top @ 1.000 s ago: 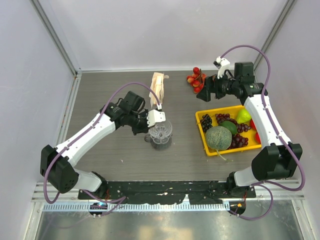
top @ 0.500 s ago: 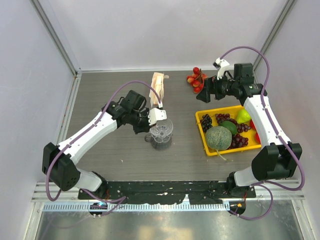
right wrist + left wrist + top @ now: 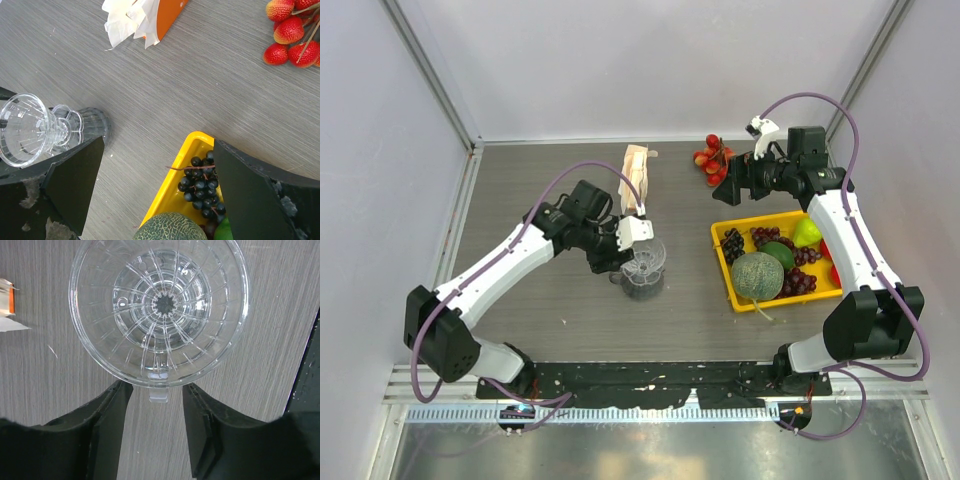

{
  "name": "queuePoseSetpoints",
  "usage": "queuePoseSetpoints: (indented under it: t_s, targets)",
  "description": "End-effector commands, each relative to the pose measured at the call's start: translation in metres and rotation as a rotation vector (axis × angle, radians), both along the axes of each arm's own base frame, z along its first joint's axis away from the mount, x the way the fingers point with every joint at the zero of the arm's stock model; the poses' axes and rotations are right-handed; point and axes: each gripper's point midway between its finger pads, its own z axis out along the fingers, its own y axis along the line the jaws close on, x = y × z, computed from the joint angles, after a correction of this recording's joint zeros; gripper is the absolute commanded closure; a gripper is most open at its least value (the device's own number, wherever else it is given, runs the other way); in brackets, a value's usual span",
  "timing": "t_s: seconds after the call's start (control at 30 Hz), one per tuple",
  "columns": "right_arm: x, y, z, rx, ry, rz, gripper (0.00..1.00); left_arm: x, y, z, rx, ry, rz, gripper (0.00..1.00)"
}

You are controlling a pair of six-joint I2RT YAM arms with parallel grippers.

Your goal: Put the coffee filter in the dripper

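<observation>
The dripper (image 3: 642, 263), a clear ribbed cone, stands upright on a glass jug at the table's middle. It fills the top of the left wrist view (image 3: 159, 310) and shows at the left of the right wrist view (image 3: 27, 131). My left gripper (image 3: 612, 256) is open at its left side. Its jaws (image 3: 156, 390) flank the dripper's small tab under the rim and grip nothing. White coffee filters stick out of an orange pack (image 3: 638, 172), also in the right wrist view (image 3: 142, 15); no single filter lies apart. My right gripper (image 3: 728, 185) is open and empty, high above the tray's corner (image 3: 157, 145).
A yellow tray (image 3: 723, 262) at the right holds a melon (image 3: 757, 276), dark grapes (image 3: 202, 187) and green and red fruit. A bunch of red lychees (image 3: 712, 158) lies at the back right. White walls close the table at the back and sides.
My left gripper has edged slightly right, closer to the dripper. The right arm's wrist stays in place.
</observation>
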Motion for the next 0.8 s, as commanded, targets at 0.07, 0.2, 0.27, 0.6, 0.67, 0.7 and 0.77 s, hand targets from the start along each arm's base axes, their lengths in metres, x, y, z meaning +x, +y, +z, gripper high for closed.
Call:
queuePoseSetpoints:
  t_s: [0.07,0.2,0.27,0.6,0.67,0.7,0.77]
  targets:
    - [-0.002,0.004,0.020,0.014,-0.069,0.016,0.02,-0.004,-0.009,0.024,-0.073,-0.032,-0.032,0.43]
    - [0.000,0.002,0.022,0.006,-0.078,0.015,0.01,-0.007,-0.005,0.030,-0.089,-0.045,-0.032,0.18]
    - [0.000,0.002,0.024,-0.004,-0.086,0.019,0.01,-0.011,-0.003,0.041,-0.135,-0.062,-0.032,0.01]
    - [0.014,-0.004,0.037,-0.055,-0.134,0.017,0.01,0.003,0.024,0.103,-0.336,-0.174,0.157,0.01]
    - [0.015,-0.007,0.039,-0.086,-0.149,0.039,0.01,0.012,0.030,0.123,-0.409,-0.218,0.235,0.01]
    - [0.016,-0.006,0.038,-0.095,-0.150,0.049,0.01,0.018,0.035,0.132,-0.443,-0.239,0.288,0.01]
    - [0.018,-0.007,0.041,-0.107,-0.155,0.054,0.00,0.038,0.048,0.150,-0.509,-0.310,0.464,0.01]
